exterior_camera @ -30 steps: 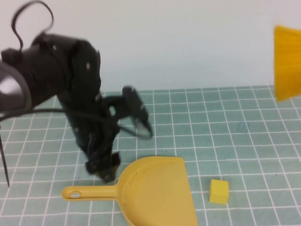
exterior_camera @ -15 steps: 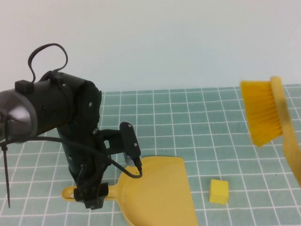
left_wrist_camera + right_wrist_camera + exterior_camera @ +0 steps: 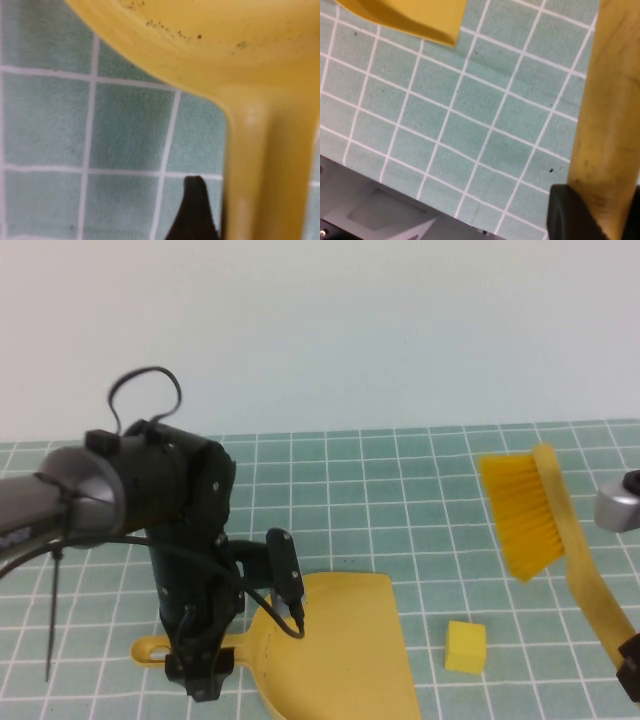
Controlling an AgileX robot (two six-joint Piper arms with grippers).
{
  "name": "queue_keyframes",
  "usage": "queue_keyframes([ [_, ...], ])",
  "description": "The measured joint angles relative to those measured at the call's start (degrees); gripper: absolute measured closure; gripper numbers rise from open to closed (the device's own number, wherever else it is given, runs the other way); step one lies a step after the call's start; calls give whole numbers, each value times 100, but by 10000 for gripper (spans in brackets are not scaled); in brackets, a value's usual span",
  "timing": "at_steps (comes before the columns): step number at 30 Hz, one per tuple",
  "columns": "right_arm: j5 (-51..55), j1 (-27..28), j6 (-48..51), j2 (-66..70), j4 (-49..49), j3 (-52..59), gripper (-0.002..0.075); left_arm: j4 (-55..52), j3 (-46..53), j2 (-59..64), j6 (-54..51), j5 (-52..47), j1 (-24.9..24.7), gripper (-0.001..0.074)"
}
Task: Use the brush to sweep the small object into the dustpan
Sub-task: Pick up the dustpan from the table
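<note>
Swinging down toward the small yellow block (image 3: 465,646), brush (image 3: 530,520) now lower and nearer, clamped in right gripper (image 3: 632,668). Left gripper (image 3: 200,675) dropped onto dustpan (image 3: 345,640) handle, closure unclear. Block just right of dustpan, unswept; sweep imminent.

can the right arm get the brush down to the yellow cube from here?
Probably yes. The right end effector holds the brush raised beyond the yellow cube, open mat between them. The left end effector is at the dustpan handle, on the cube's other side.
</note>
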State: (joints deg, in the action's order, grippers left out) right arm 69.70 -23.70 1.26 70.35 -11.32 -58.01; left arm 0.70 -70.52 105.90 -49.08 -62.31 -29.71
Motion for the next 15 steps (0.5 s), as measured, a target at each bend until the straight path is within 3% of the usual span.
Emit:
queue_keyframes([
  [3, 0, 0, 0, 97, 16, 0, 557, -70, 0, 200, 33, 39, 0, 228],
  [5, -48, 0, 0, 135, 41, 12, 557, -70, 0, 269, 44, 48, 0, 270],
  [8, -324, 0, 0, 215, 257, 226, 557, -70, 0, 283, 97, -40, 0, 435],
  [12, -763, 0, -178, 379, 768, 929, 557, -70, 0, 216, 198, -256, 0, 738],
  [15, -970, 0, -377, 484, 999, 1365, 557, -70, -23, 119, 198, -312, 0, 735],
])
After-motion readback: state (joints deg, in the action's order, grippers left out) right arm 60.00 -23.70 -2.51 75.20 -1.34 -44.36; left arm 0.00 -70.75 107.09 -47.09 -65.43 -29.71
